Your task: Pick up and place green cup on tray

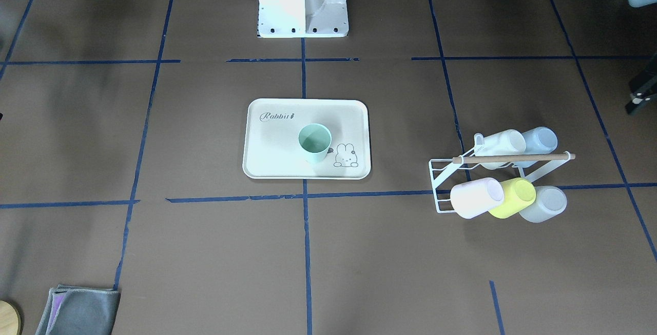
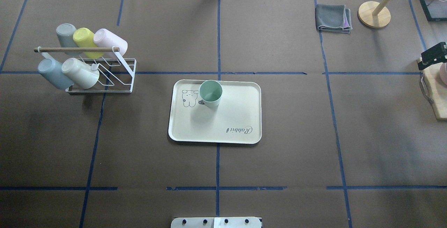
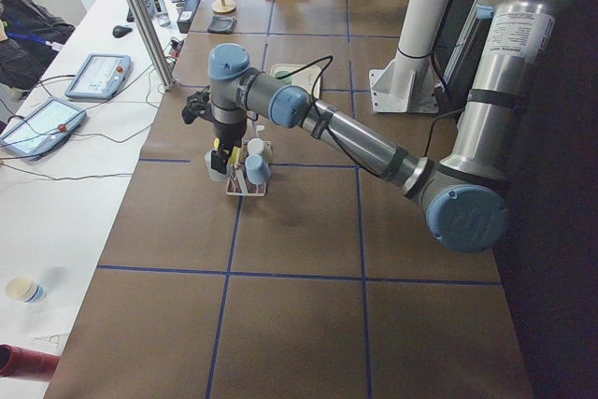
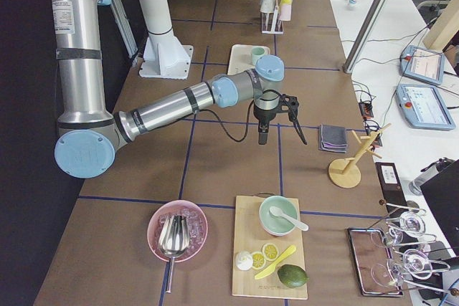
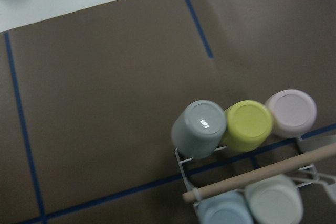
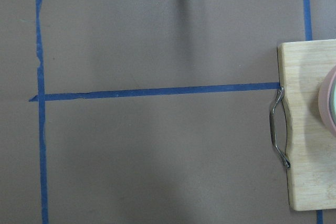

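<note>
The green cup [image 1: 314,142] stands upright on the cream tray [image 1: 277,158], next to the bunny drawing. In the overhead view the cup [image 2: 210,93] sits at the far edge of the tray [image 2: 227,114]. My left gripper [image 3: 217,151] hangs high over the cup rack, far from the tray; I cannot tell whether it is open or shut. My right gripper [image 4: 262,130] hangs over bare table between the tray and the cutting board; it is open. Neither wrist view shows any fingers.
A white wire rack [image 2: 104,78] on my left holds several cups, among them a yellow-green one [image 2: 83,37] and a pale blue one [image 2: 52,74]. A grey cloth [image 2: 333,18], a wooden stand [image 2: 373,13] and a cutting board [image 2: 440,95] lie on my right.
</note>
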